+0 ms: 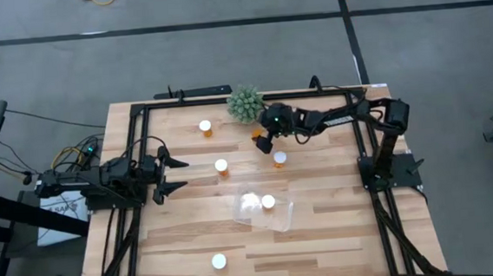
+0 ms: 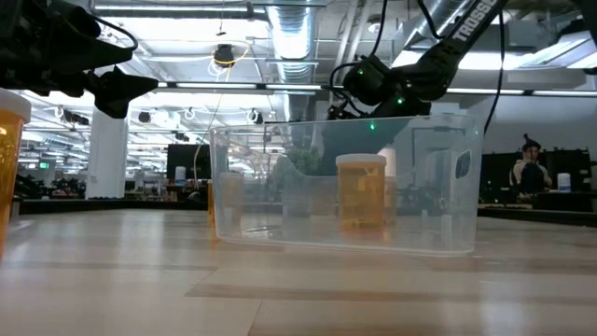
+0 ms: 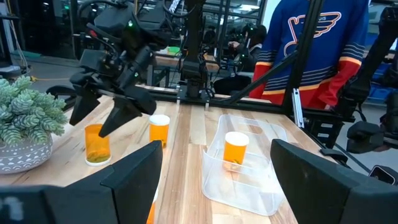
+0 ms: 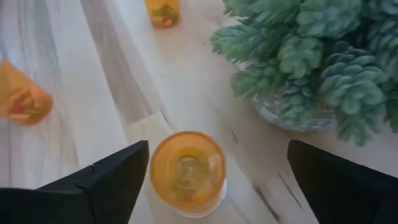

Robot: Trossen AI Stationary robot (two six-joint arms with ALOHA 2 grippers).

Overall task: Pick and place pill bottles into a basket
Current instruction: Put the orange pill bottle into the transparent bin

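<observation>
Grey floor (image 1: 223, 53) (black lines) — ceiling lights (image 2: 522, 93)

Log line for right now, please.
right hand open above upside-down bottle by plant | one bottle in tray | left hand open, waiting

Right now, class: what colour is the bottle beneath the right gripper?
Translucent orange, white cap at the bottom, as the bottle is upside down; right wrist view shows it best.

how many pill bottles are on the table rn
6 bottles: one in the basket, one under the right end effector by the plant, one beside that, two nearer the left arm, one alone near the edge opposite the plant.
</observation>
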